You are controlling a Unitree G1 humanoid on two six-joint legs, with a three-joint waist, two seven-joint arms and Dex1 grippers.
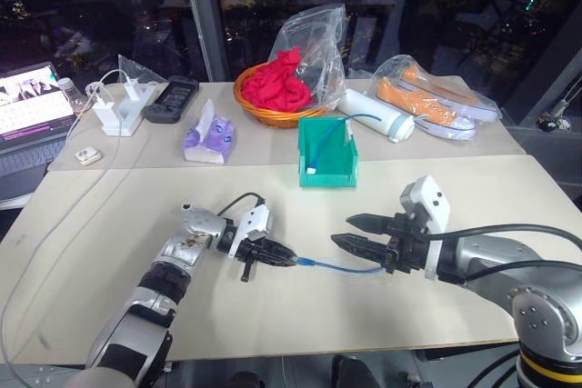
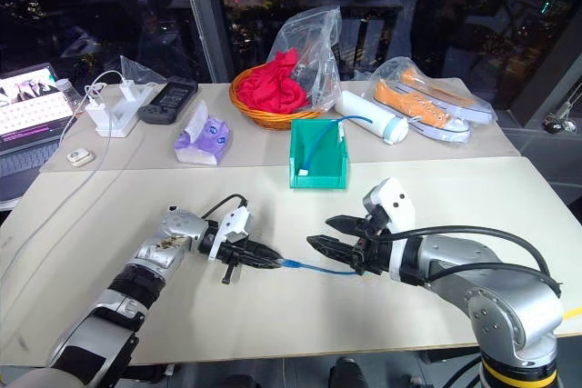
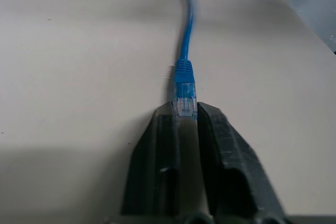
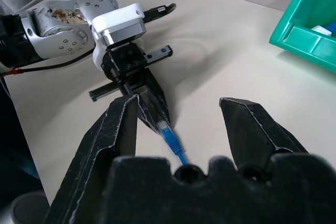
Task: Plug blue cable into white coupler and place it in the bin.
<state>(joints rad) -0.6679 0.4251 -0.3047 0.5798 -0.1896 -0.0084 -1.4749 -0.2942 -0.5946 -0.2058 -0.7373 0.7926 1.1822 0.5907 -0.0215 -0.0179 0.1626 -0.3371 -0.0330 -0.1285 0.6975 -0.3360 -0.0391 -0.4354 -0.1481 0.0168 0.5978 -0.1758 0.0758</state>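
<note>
The step in hand is securing the blue cable (image 1: 350, 268): the left end effector (image 1: 289, 260) is clamped on its clear plug end, low over the counter (image 1: 127, 252). The cable runs from there toward the right end effector (image 1: 349, 232), whose jaws stand apart and empty just above it. Next, the plug must meet the white coupler, which I cannot pick out; the bin (image 1: 327, 154) stands further back.

Thin blue cable (image 1: 350, 269) lying along the counter (image 1: 273, 315), clear plug end (image 3: 185, 98) pinched. Teal bin (image 1: 328, 170) upright behind, well apart.
</note>
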